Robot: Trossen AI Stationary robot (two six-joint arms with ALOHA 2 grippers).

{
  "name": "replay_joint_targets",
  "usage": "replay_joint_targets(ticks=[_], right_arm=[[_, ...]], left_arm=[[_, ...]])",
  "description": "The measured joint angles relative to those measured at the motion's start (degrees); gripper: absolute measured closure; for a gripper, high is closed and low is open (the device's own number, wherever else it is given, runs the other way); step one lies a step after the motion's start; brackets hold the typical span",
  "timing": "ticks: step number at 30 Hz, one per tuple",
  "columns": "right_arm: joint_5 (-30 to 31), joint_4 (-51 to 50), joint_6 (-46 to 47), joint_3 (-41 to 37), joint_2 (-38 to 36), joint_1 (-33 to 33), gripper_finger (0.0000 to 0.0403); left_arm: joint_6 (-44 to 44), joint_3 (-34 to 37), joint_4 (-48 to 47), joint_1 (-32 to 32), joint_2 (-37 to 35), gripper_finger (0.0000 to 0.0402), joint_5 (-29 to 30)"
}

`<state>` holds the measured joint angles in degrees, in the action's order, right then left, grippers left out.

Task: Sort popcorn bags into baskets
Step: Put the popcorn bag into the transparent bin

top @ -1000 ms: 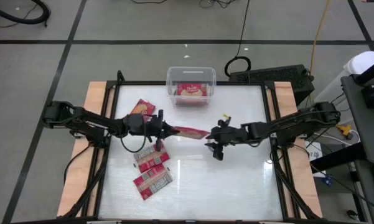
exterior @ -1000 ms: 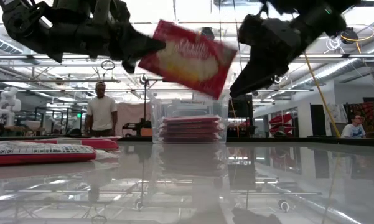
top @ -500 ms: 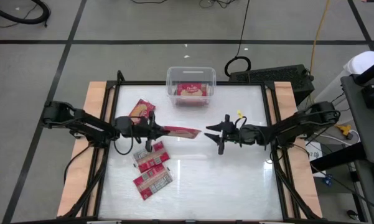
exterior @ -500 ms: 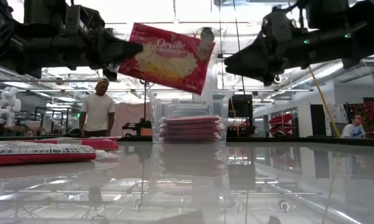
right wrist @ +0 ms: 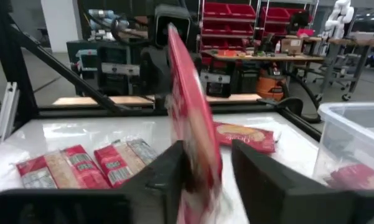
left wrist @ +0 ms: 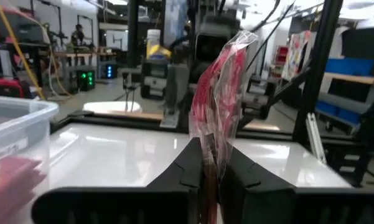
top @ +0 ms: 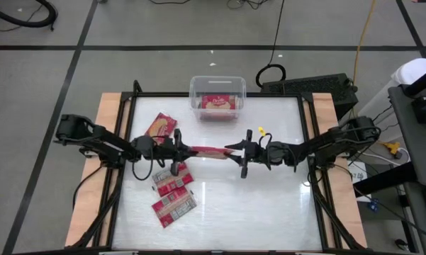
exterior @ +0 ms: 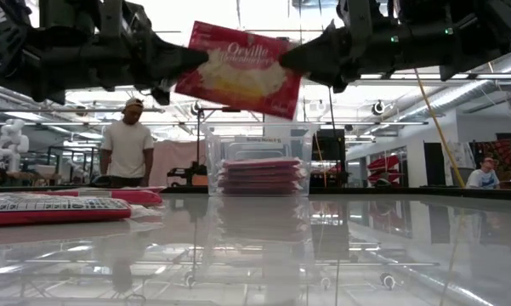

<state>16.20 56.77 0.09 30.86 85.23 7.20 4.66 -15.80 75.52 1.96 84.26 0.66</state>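
One red popcorn bag [top: 207, 150] hangs in the air above the table's middle, between both grippers; the low view shows its popcorn face [exterior: 238, 70]. My left gripper [top: 186, 150] is shut on its left end. My right gripper [top: 230, 149] is open, and its fingers stand on either side of the bag's right end [right wrist: 196, 134]. The clear basket [top: 217, 95] stands at the far edge with several red bags stacked inside [exterior: 264, 174]. My left gripper pinches the bag's left short edge [left wrist: 210, 149] between its two fingers. It comes in level from the table's left. The bag is lifted clear and stands on edge, reaching out past the fingertips [left wrist: 193, 165] toward the right arm.
Three more bags lie flat on the table's left half: one face up [top: 161, 127] toward the far side, two label up [top: 172, 180] [top: 174, 207] toward the near side. A person [exterior: 126, 149] stands in the room beyond the table.
My right gripper has risen and moved toward the table's left, turning level until its open fingers straddle the bag's free end. My left gripper has drawn back slightly leftward, and the bag it holds has tipped from slanting downward to nearly level.
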Motion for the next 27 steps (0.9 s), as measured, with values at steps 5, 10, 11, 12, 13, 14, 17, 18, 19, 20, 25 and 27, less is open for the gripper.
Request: replay_joint_targets(ticks=[5, 10, 11, 12, 13, 14, 17, 18, 19, 20, 25, 27], right_arm=[[-0.05, 0.01, -1.22, 0.05, -0.2, -0.13, 0.0378], [-0.24, -0.5, -2.31, 0.04, -0.63, -1.24, 0.0383], [-0.29, -0.96, -2.33, 0.03, -1.15, -1.58, 0.0383], [-0.35, -2.44, -2.35, 0.03, -2.12, -1.89, 0.0384], [-0.43, -4.5, -2.35, 0.03, -3.39, -2.19, 0.0387], [-1.1, -6.97, -2.35, 0.03, -5.08, -2.73, 0.0391], [-2.79, -15.99, -1.37, 0.02, -11.15, -4.41, 0.0397], [-3.12, -18.46, -0.73, 0.01, -13.14, -5.15, 0.0397], [-3.85, -20.73, -0.14, 0.01, -15.24, -6.02, 0.0396], [-4.67, -23.49, 0.55, 0.01, -17.64, -7.02, 0.0395], [-8.86, -40.54, 3.26, 4.64, -25.57, -13.69, 0.0396], [-8.97, -48.51, 3.09, 9.11, -26.03, -16.73, 0.0396]], left_arm=[[-1.71, 0.1, 1.27, -0.07, 0.01, 0.0369, 0.89], [-2.27, 0.05, -0.26, -0.07, -0.01, 0.036, 1.13], [-2.42, 0.04, -1.6, -0.07, -0.02, 0.0352, 1.31], [-2.6, 0.19, -2.79, -0.04, -0.07, 0.0342, 1.85], [-2.87, 0.62, -3.78, -0.04, -0.51, 0.033, 2.7], [-3.18, 1.15, -4.3, -0.04, -1.07, 0.0318, 3.75], [-4.31, 2.44, -4.79, -0.07, -2.39, 0.0283, 7.07], [-4.4, 3.01, -5.14, -0.12, -2.89, 0.0272, 8.61], [-4.41, 3.41, -5.13, -0.26, -3.27, 0.0262, 10.18], [-4.26, 3.89, -4.95, -0.51, -3.6, 0.0253, 11.68], [-1.25, 6.09, -5.52, -2.5, -3.99, 0.0229, 14.86], [0.29, 6.38, -7.57, -2.95, -3.99, 0.0228, 14.47]])
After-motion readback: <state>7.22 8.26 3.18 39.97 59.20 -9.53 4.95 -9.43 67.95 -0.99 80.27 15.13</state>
